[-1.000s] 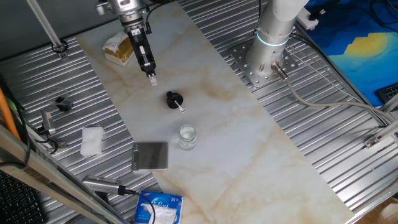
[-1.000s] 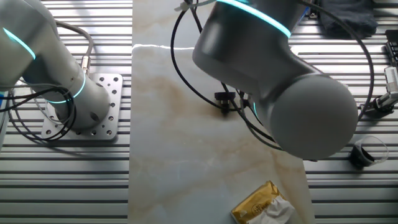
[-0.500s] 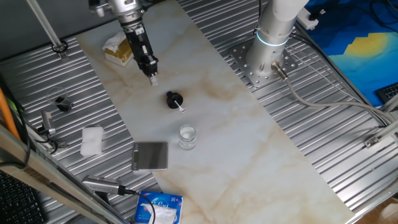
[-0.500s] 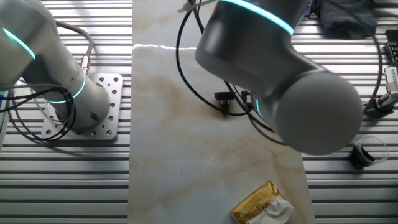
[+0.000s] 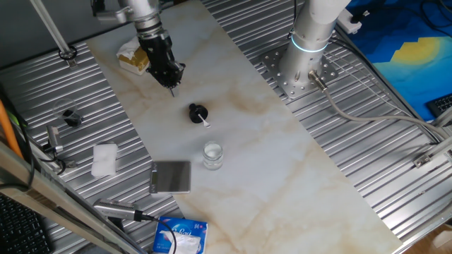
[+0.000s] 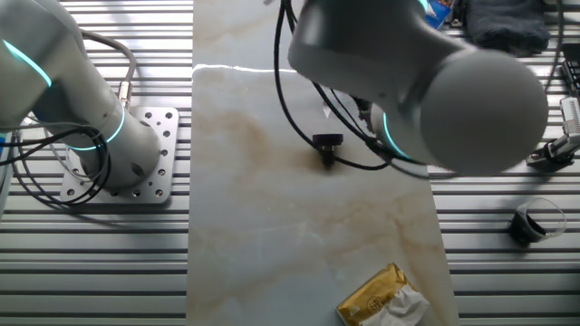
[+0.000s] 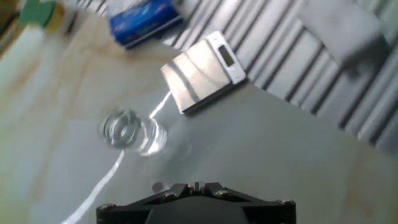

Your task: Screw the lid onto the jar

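Note:
The black round lid [image 5: 197, 112], with a short white bit at its lower right, lies on the marble table top. The small clear glass jar [image 5: 212, 155] stands upright a little nearer, apart from the lid. It also shows in the hand view [image 7: 130, 132]. My gripper [image 5: 170, 86] hangs above the table, up and to the left of the lid and not touching it. Its jaws are together and hold nothing. In the hand view the gripper [image 7: 196, 186] shows at the bottom edge and the lid is not seen. In the other fixed view the arm hides part of the scene.
A grey square plate [image 5: 171, 176] lies left of the jar, also in the hand view [image 7: 202, 71]. A blue packet [image 5: 180, 236] lies at the front and a yellow packet [image 5: 134, 56] behind the gripper. A white cloth [image 5: 104, 159] and a black angular part [image 5: 70, 116] lie at left. The robot base [image 5: 304, 63] stands at right.
The hand has turned and tilted, and the fingertips have stayed in about the same place. The lid and the jar have not moved.

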